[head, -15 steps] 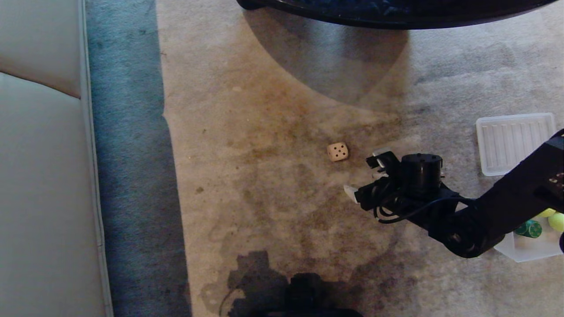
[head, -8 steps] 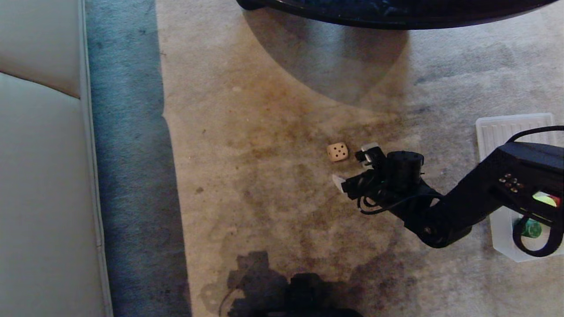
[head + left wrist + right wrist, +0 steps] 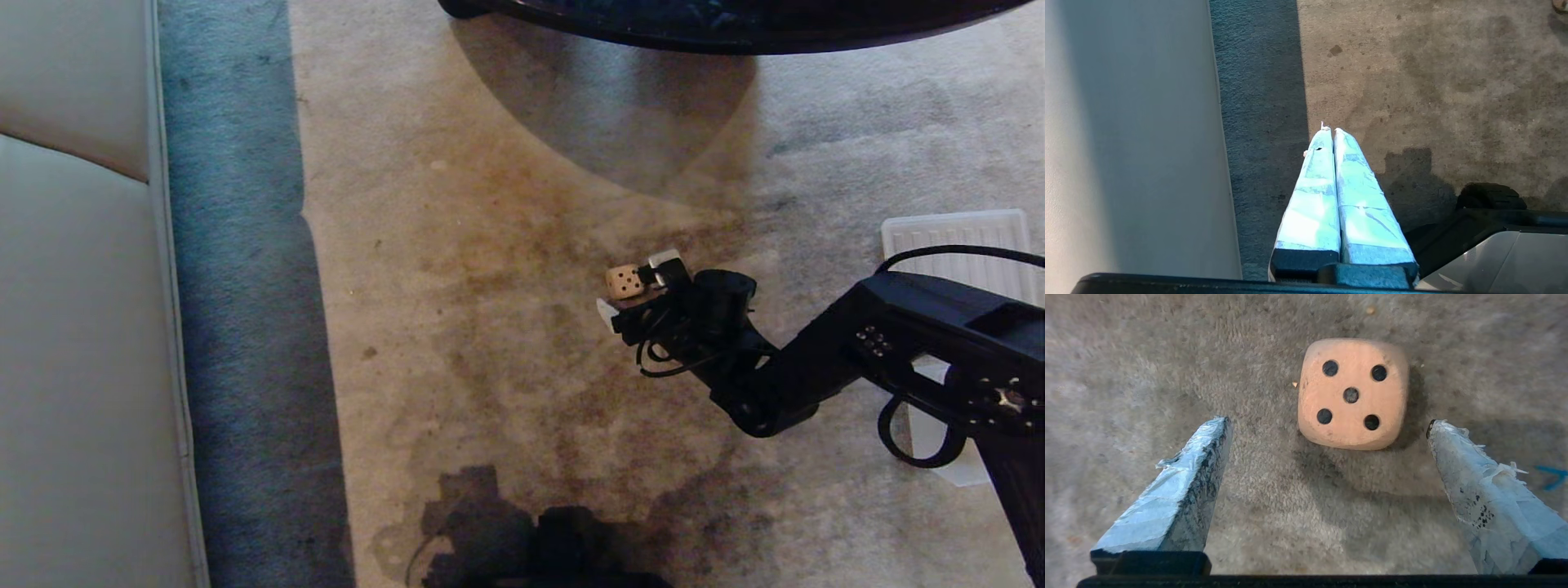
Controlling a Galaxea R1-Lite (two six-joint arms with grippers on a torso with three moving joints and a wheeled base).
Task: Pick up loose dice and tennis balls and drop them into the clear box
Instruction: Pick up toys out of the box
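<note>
- Step in hand, as judged: the grasp on the beige die (image 3: 625,282), lying on the carpet (image 3: 506,245) with five dark pips up.
- Right gripper (image 3: 642,285) is seen just beside the die, jaws spread wide, nothing held. In the right wrist view the die (image 3: 1353,393) lies beyond the fingertips (image 3: 1218,426), nearer one finger than the other, not yet between them.
- Left gripper (image 3: 1329,131) is parked near the sofa (image 3: 82,327); its fingers are pressed together, empty.
- To do it well: the gripper should be carried further forward until the die sits between the pads, and shifted sideways so the die is centred. Flat faces should be met squarely; rounded corners are likely to slip.
- The tips should be lowered close to the carpet pile before closing, so the die is taken at mid-height.
- Box (image 3: 939,445) lies well apart on the robot's right, mostly hidden by the arm; a ribbed lid (image 3: 951,237) lies past it.
- Writing: none readable. No brand or label is made out; the die carries pips only.
</note>
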